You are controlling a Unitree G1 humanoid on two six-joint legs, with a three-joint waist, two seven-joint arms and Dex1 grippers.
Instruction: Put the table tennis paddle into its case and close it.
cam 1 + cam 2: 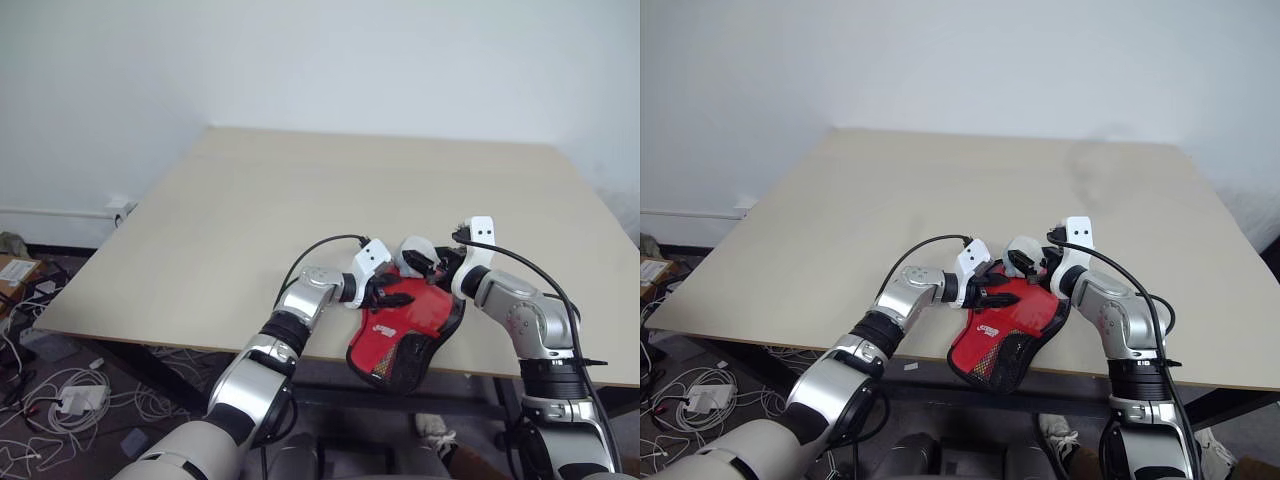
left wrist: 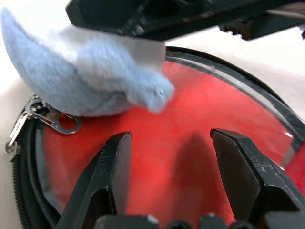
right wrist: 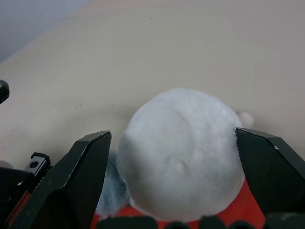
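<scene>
1. The left gripper [image 1: 992,291] rested over the near-left part of the case [image 1: 1005,330], its two black fingers [image 2: 110,181] spread part way with only red fabric between them, pinching nothing that I could make out.
2. The right gripper [image 1: 1032,262] stood at the far edge of the case with its jaws most of the way open, one on each side of a round white fluffy ball [image 3: 183,152]; whether they pressed the ball or merely flanked it could not be told.
3. The case lay at the near edge of the table [image 1: 940,190], its red top under both grippers and its black mesh end hanging just past the table's edge.
4. The paddle itself could not be picked out; judging by the full, rounded red top, it probably sat inside the case already.
5. Both grippers met over the case probably so that one steadied the fabric while the other worked toward the zipper.
6. The left wrist view showed a metal zipper pull [image 2: 28,121] at the case's black edging, just beside the fluffy ball, with a stretch of zipper running from it; the head views could not resolve this.
7. The right wrist view showed the ball sitting squarely between that gripper's fingers, above the case's red cloth.
8. The rest of the table beyond the case was bare.
</scene>
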